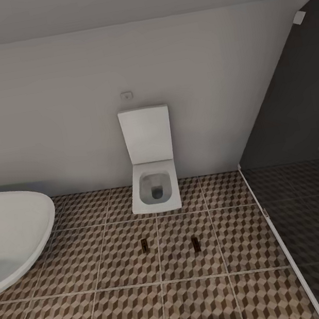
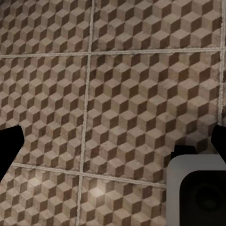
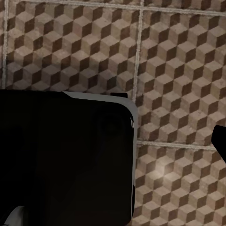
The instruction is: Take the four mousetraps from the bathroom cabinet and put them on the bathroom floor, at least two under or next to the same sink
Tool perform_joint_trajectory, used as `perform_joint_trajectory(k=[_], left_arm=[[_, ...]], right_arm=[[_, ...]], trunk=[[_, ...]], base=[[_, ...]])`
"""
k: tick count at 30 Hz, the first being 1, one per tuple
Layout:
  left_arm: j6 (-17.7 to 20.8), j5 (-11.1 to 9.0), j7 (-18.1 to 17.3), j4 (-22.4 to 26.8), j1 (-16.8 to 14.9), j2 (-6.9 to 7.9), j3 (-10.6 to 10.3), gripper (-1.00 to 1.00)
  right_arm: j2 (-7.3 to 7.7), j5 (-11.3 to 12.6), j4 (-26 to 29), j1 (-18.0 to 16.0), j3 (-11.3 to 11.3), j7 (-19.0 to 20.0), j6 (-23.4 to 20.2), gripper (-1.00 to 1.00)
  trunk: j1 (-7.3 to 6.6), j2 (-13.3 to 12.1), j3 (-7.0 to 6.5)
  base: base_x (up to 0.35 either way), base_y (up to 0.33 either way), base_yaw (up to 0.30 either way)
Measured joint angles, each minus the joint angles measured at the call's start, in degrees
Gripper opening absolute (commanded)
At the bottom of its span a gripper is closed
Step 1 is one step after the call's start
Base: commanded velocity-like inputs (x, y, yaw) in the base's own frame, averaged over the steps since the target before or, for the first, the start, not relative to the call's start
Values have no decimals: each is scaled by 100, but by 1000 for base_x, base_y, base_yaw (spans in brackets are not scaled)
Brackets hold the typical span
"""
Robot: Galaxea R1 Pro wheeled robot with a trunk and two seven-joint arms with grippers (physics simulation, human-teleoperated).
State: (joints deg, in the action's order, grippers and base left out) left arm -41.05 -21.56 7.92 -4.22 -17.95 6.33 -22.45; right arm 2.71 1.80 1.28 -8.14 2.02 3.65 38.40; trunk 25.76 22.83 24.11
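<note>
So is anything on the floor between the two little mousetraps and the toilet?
Nothing visible. The two mousetraps lie flat on the patterned floor, and the tiles between them and the toilet look bare. The bathtub sits off to the left.

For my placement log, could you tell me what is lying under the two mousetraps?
Both mousetraps lie flat on the cube-patterned bathroom floor, before the toilet. Their undersides are hidden.

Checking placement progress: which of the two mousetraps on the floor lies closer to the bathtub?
The left mousetrap, lying nearer the bathtub; the other mousetrap lies farther right.
</note>
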Motion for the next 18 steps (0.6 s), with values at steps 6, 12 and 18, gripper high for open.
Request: perform_joint_trajectory(k=[6,12,18], left_arm=[[0,0,0,0,0,2,0,100],[0,0,0,0,0,2,0,100],[0,0,0,0,0,1,0,100]], right_arm=[[0,0,0,0,1,0,0,100],[0,0,0,0,-1,0,0,100],[0,0,2,0,1,0,0,100]], trunk=[[0,0,0],[0,0,0],[0,0,0]], base=[[0,0,0],[0,0,0],[0,0,0]])
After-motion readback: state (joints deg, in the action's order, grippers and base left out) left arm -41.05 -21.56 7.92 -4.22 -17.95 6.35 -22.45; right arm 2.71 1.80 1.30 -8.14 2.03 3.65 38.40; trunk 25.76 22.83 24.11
